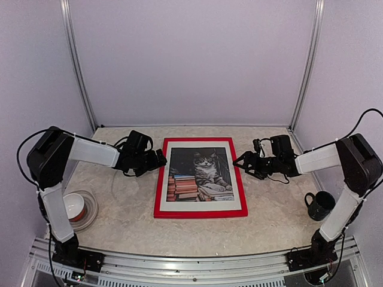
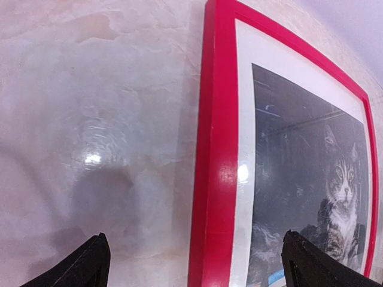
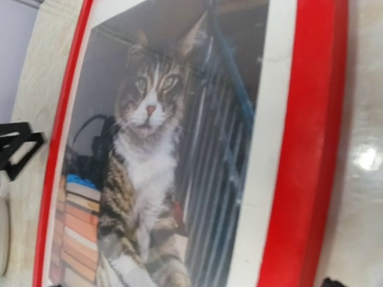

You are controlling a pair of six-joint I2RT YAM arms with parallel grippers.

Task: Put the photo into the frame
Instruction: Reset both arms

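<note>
The frame [image 1: 200, 213] lies flat in the middle of the surface [image 1: 272, 224], red front up, its long sides running from 12 to 6 o'clock in the top view. The photo [image 1: 202, 173] sits inside it, bordered by a white margin on all 4 sides: a tabby cat at the upper right of the print and stacked colourful books at the lower left, on a dark background.

The left hand [image 1: 161, 160] is at 9 o'clock from the frame, just beside the upper part of its left rail. Its 2 fingers are spread wide and grip nothing. In the left wrist view 1 fingertip [image 2: 90, 266] is over bare surface and the other over the print, with the red rail between them. Whether either tip touches anything I cannot tell.

The right hand [image 1: 240, 161] is at 3 o'clock from the frame, just beside the upper part of the right rail. Its fingers are also apart, with nothing between them. Its wrist camera looks across the right rail at the cat's face, and only a dark sliver of 1 finger shows at the bottom edge.

A white bowl [image 1: 75, 206] on a clear dish rests at 8 o'clock from the frame, near the left arm. A dark mug [image 1: 320, 205] stands at 4 o'clock, near the right arm.
</note>
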